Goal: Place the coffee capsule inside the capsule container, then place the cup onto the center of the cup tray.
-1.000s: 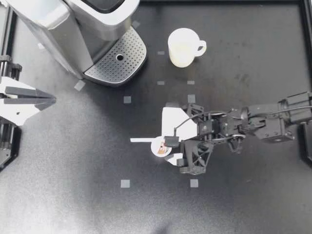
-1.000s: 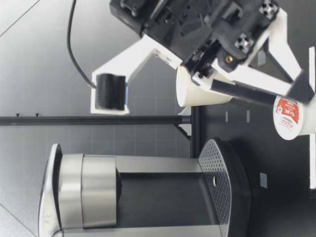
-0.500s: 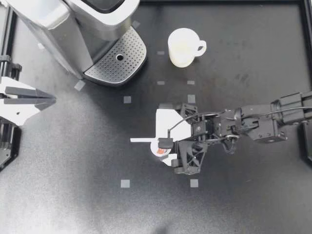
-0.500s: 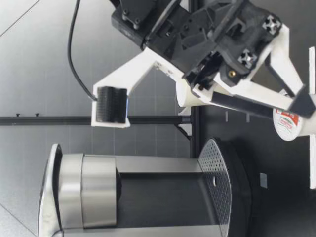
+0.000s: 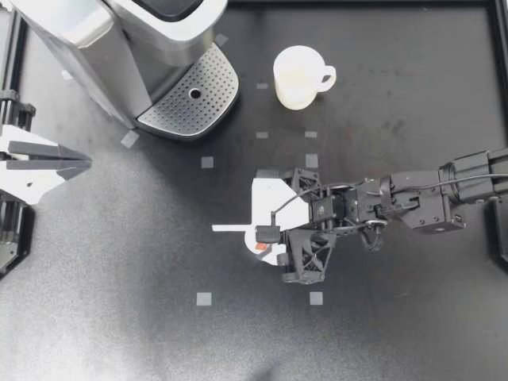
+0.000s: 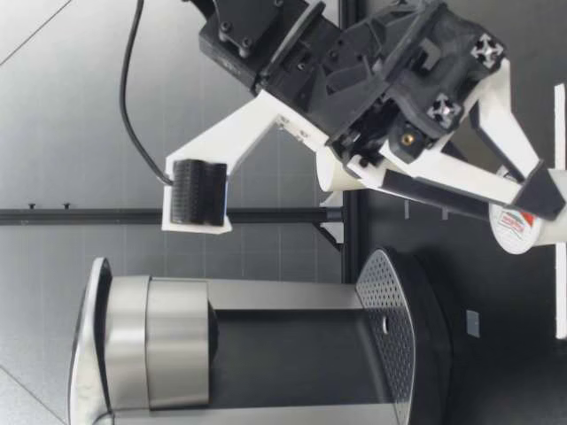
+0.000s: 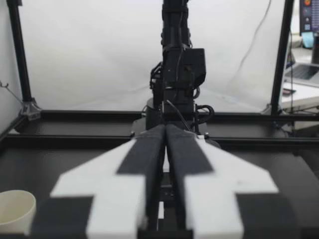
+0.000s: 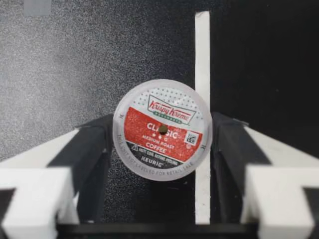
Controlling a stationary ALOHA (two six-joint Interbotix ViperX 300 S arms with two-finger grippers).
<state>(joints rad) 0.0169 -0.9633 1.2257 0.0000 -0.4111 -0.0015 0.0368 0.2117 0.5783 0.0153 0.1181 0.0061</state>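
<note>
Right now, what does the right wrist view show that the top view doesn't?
Only the right wrist view: the coffee capsule's whole foil lid, standing between the open fingers of my right hand; contact is unclear. Only the top view: the coffee machine, the cup beside it, and my left hand, shut, off to the side. Both: the capsule, mostly hidden under the hand from above, the white strip next to it, and the black table.
</note>
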